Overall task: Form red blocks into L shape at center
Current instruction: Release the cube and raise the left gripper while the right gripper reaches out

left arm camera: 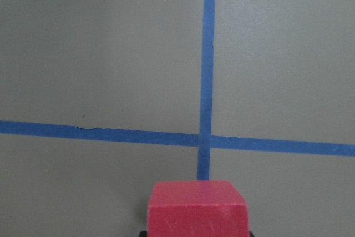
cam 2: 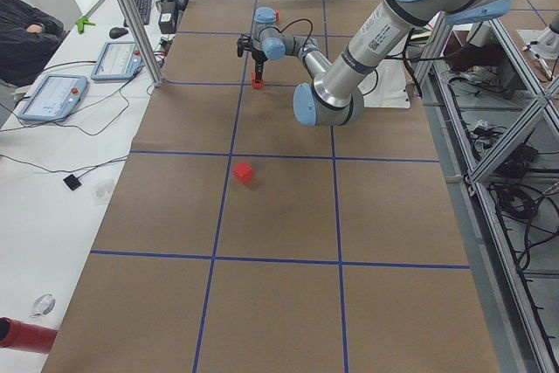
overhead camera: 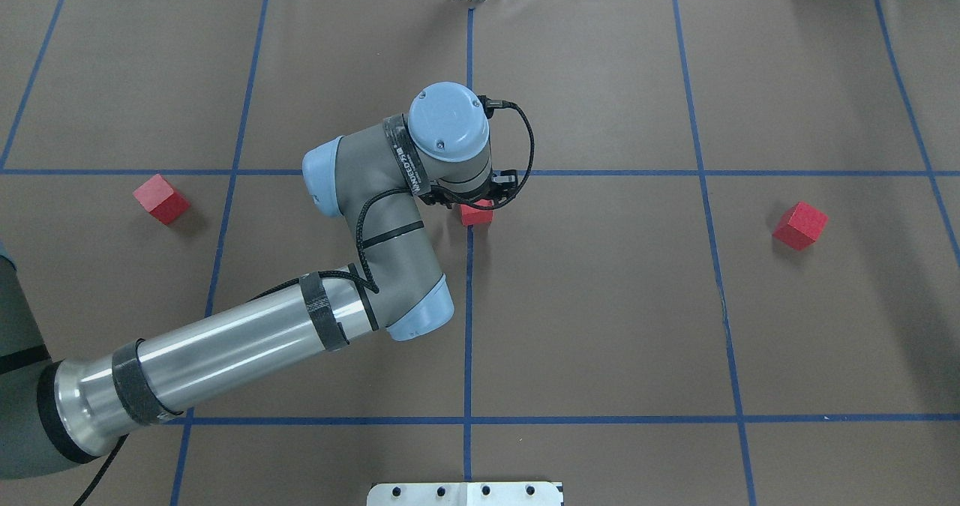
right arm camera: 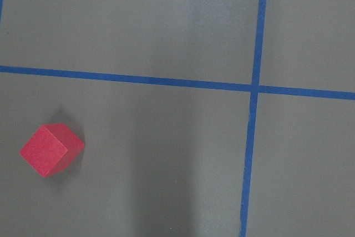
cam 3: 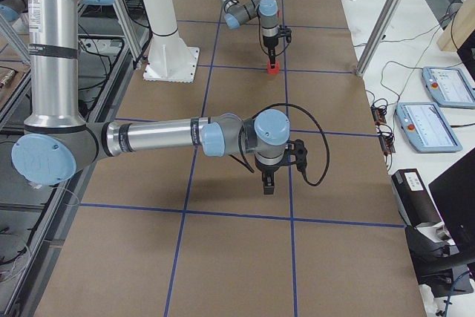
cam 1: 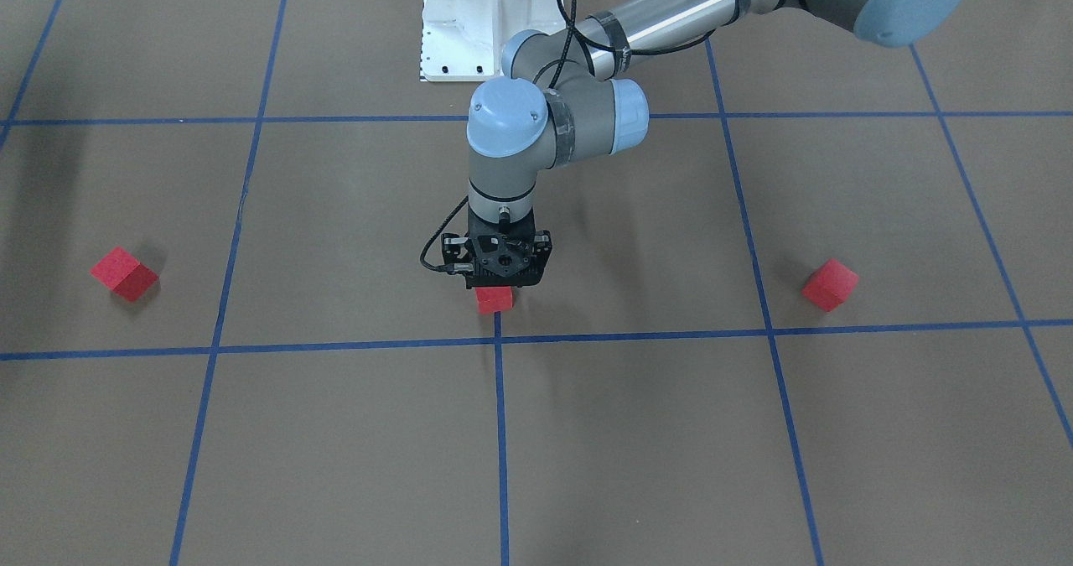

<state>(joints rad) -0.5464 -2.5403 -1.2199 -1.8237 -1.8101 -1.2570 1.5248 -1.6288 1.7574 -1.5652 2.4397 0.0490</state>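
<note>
My left gripper [cam 1: 495, 288] points straight down at the table's centre and is opening around a red block [cam 1: 494, 298], at or just above the paper beside the blue tape crossing. The left wrist view shows this block [left arm camera: 197, 209] at the bottom edge, with dark fingertips at both sides. A second red block [overhead camera: 160, 199] lies loose on the left. A third red block [overhead camera: 800, 225] lies loose on the right and also shows in the right wrist view [right arm camera: 51, 149]. My right gripper [cam 3: 269, 185] shows only in the exterior right view, hanging high; I cannot tell whether it is open or shut.
Brown paper with a blue tape grid [overhead camera: 469, 341] covers the table. The robot's white base [cam 1: 469, 21] stands at the table's near edge. The left arm's elbow and forearm [overhead camera: 390, 296] reach over the left-centre squares. Tablets and cables [cam 2: 52, 93] lie past the far edge.
</note>
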